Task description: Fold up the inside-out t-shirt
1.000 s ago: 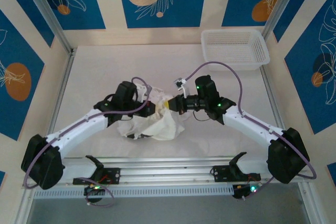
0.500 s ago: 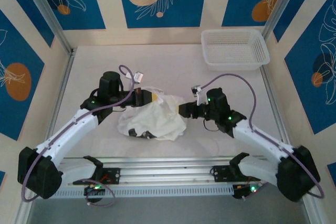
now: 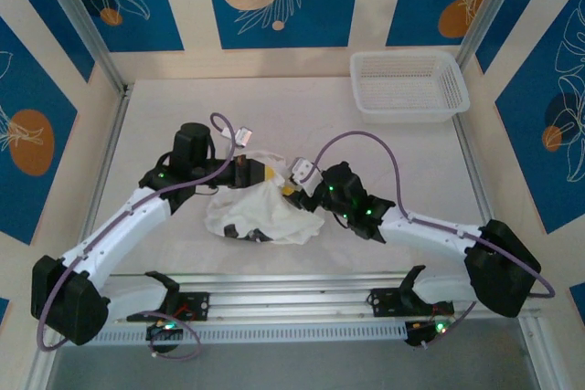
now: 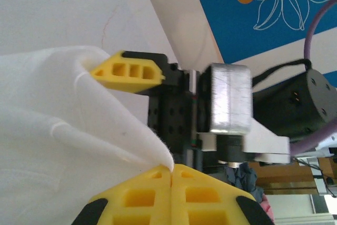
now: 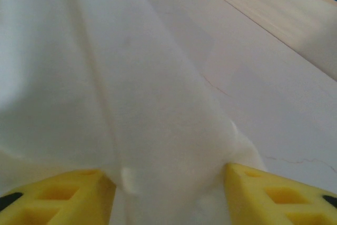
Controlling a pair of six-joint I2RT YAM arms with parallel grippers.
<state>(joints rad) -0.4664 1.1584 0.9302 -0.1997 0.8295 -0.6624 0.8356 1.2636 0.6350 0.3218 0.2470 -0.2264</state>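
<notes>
Soft, rumpled white t-shirt [image 3: 265,210] heap

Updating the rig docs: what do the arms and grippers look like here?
Left arm and right arm: white link shells, black joint housings and bases, green indicator lights, and a purple cable looping to each wrist. Left gripper and right gripper: yellow plastic fingers with rectangular cutouts, on black bodies.
</notes>
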